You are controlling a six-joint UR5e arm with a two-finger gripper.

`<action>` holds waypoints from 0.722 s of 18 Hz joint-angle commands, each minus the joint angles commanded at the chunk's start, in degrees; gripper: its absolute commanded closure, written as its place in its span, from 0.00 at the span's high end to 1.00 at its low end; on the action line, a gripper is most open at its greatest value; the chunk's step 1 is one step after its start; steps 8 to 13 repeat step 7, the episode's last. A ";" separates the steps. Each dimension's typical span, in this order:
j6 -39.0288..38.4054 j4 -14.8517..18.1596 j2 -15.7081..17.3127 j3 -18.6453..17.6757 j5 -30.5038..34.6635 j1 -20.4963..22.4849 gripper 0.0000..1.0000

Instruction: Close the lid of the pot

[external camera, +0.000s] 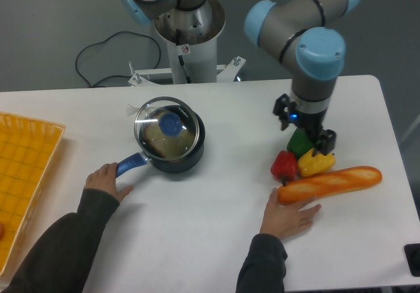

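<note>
Lid [167, 128] sits slightly askew on pot [177, 155]; gripper [308, 130] state unclear.

lid [167, 128] on pot [176, 154], gripper [308, 130] over peppers [304, 153]

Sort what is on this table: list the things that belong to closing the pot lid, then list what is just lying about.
Belongs to the job:
- pot
- lid, resting on the pot
- gripper, off over the peppers

Just lying about:
- green pepper
- red pepper
- yellow pepper
- baguette
- yellow tray
- two human hands, one on the pot handle, one by the baguette
</note>
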State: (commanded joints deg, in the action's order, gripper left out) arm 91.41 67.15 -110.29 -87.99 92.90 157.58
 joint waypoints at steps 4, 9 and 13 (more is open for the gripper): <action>0.52 0.44 -3.78 4.04 -0.09 0.53 1.00; 1.14 0.53 -3.96 4.58 -0.87 0.62 1.00; 1.14 0.53 -3.96 4.58 -0.87 0.62 1.00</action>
